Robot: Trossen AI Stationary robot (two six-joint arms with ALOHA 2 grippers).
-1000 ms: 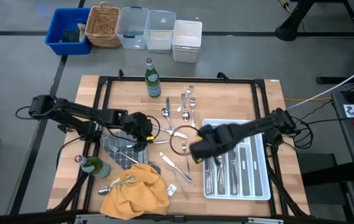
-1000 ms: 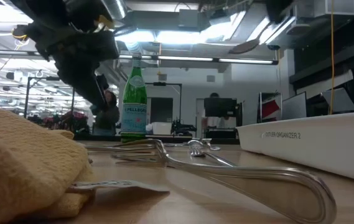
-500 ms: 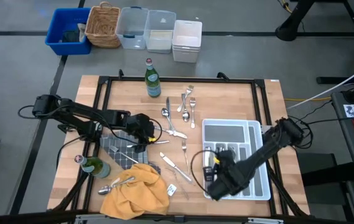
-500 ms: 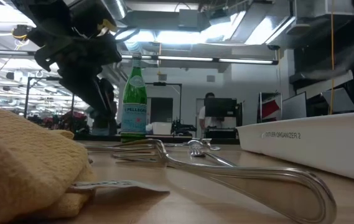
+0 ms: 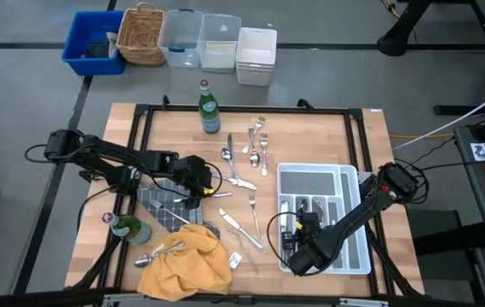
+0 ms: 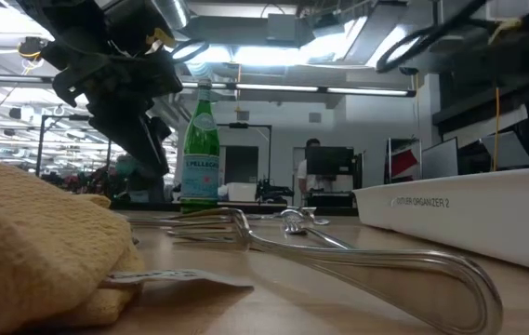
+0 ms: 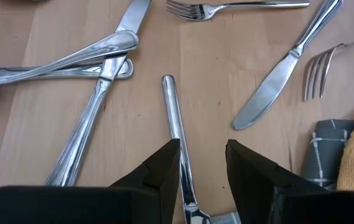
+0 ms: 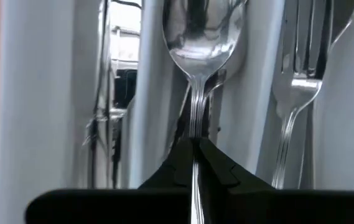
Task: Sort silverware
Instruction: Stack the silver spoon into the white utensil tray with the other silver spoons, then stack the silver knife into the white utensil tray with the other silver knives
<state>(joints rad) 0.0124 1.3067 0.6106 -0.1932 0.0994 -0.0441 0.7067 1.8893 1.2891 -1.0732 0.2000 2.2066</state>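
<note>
Light wood table (image 5: 310,136) on a black frame, grey floor around it. Along the top of the high view, off the table: a blue bin (image 5: 94,43), a wicker basket (image 5: 141,35) and clear plastic tubs (image 5: 201,39). The low view looks across into a big room with ceiling strip lights and a person (image 6: 312,163) standing way in the back.

On the table: a green glass bottle (image 5: 210,107) near the top edge, another one (image 5: 129,228) lower left, a yellow cloth (image 5: 187,258) bottom centre, and a grey checked cloth (image 5: 164,207) partly under the left arm. The white divided tray (image 5: 317,177) fills the lower right.

Loose silverware (image 5: 255,141) is scattered in the middle of the table, with some pieces by the yellow cloth and more already in the tray slots.

The left gripper (image 7: 203,163) sits at centre-left, fingers apart and straddling the handle of one utensil (image 7: 175,124) lying flat on the wood. It isn't pinching anything. A knife (image 7: 279,79) and forks lie close by.

The right gripper (image 8: 195,154) is low over the tray's bottom-left corner, fingers pinched tight on the handle of a spoon (image 8: 203,34) inside a compartment, with a fork (image 8: 300,87) in the next slot.
</note>
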